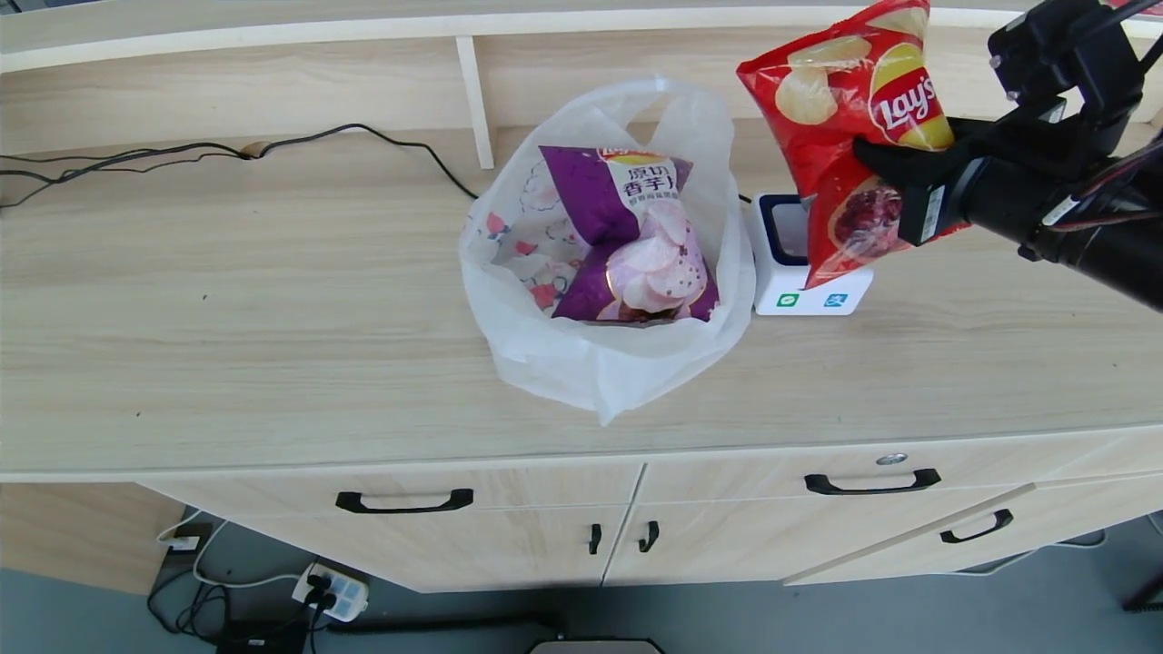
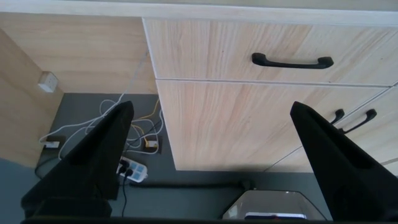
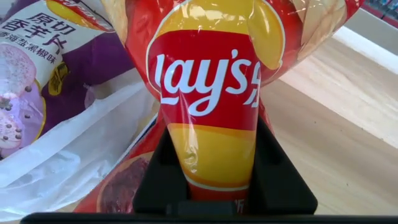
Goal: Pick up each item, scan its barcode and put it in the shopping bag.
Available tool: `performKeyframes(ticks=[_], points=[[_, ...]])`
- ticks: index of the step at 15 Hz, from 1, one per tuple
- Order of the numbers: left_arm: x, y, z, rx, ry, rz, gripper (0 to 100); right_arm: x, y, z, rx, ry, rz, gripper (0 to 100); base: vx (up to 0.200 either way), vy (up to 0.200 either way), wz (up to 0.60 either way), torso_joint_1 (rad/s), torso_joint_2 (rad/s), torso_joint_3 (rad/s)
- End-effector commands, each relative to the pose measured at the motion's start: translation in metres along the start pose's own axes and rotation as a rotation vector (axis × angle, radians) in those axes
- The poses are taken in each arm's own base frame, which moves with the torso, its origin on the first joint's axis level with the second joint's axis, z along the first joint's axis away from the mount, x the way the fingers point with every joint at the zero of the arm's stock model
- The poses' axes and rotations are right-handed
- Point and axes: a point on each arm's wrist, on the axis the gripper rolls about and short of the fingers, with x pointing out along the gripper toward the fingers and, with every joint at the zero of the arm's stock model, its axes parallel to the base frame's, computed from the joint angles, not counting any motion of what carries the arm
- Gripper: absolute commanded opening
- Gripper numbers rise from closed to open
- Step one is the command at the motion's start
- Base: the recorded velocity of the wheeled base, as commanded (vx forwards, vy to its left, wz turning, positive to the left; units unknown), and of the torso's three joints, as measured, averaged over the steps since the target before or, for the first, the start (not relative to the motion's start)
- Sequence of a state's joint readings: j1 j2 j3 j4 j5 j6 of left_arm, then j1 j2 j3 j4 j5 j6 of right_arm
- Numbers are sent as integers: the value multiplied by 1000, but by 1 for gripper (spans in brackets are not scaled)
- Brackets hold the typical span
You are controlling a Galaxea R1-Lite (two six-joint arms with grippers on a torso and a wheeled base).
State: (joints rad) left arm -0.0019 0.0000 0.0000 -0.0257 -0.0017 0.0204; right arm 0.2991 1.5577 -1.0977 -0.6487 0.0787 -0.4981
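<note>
My right gripper [image 1: 895, 168] is shut on a red chip bag [image 1: 854, 118], held in the air over the white barcode scanner [image 1: 809, 263] on the counter. Up close, the red chip bag [image 3: 211, 99] is pinched between the black fingers [image 3: 280, 174]. Left of the scanner stands the white plastic shopping bag [image 1: 604, 354], open, with a purple chip bag [image 1: 636, 245] inside; that purple chip bag [image 3: 43, 68] and the shopping bag [image 3: 68, 162] lie to the left of the red one. My left gripper [image 2: 211, 162] hangs open below the counter, in front of the cabinet drawers [image 2: 249, 81].
A black cable [image 1: 227, 150] runs across the back left of the wooden counter [image 1: 227, 300]. A low wooden shelf with a divider [image 1: 474, 100] lines the back. On the floor under the cabinet lies a power strip [image 1: 332, 590] with cords.
</note>
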Motion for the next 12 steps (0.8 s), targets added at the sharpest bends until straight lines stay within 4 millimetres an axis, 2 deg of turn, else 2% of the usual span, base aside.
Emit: performKeyframes(ticks=[1, 4, 9, 12], points=[[0, 0, 0, 1, 1, 1, 100, -1, 2, -3, 1, 11, 9, 0, 0, 0, 0, 0, 0, 0], [0, 0, 0, 3, 0, 1, 100, -3, -1, -10, -34, 19, 26, 0, 0, 0, 0, 0, 0, 0], [0, 0, 0, 1, 0, 1, 100, -4, -1, -9, -36, 18, 24, 0, 0, 0, 0, 0, 0, 0], [0, 0, 0, 0, 0, 1, 100, -9, -8, 4, -41, -27, -5, 0, 0, 0, 0, 0, 0, 0]])
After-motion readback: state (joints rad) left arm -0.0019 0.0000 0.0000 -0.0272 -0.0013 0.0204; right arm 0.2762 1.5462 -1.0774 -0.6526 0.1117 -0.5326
